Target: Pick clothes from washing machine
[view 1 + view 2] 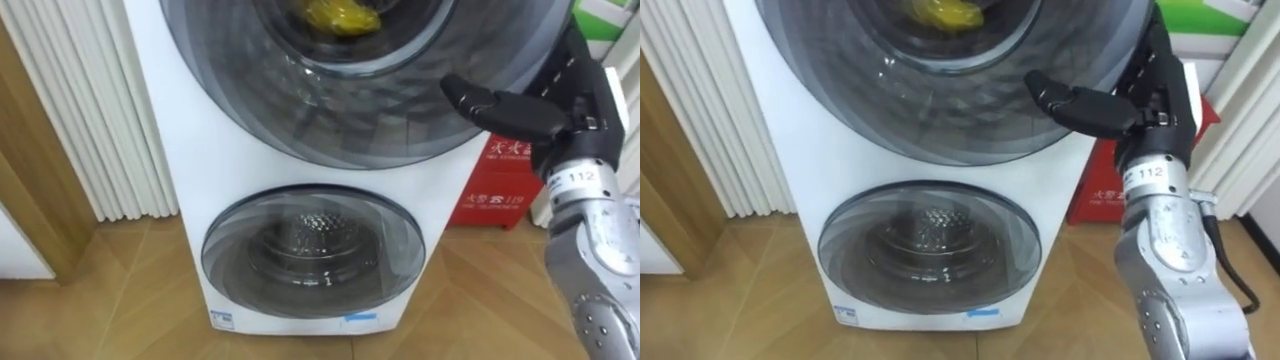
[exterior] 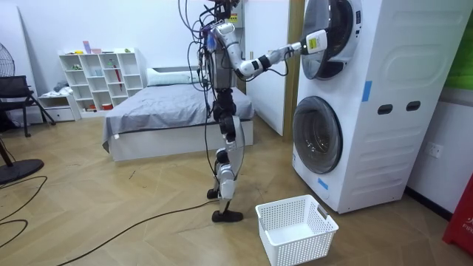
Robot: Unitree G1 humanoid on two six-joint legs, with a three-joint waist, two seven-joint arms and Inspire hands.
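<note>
A yellow cloth (image 1: 340, 15) lies inside the upper drum, behind the round glass door (image 1: 360, 110) of the top washing machine. My right hand (image 1: 585, 110) is raised at that door's right rim, with its thumb stretched left across the glass and its fingers straight, pointing up along the rim. The same hand (image 2: 314, 42) is held against the upper door in the room view, where I stand upright in front of the stacked machines. I cannot tell whether the door is latched or ajar.
The lower machine's door (image 1: 312, 250) is closed over a bare drum. A white laundry basket (image 2: 295, 229) stands on the wooden floor in front of the machines. A red box (image 1: 495, 190) sits to the machines' right, white pleated curtains (image 1: 90, 100) to their left. A bed (image 2: 170, 111) stands behind me.
</note>
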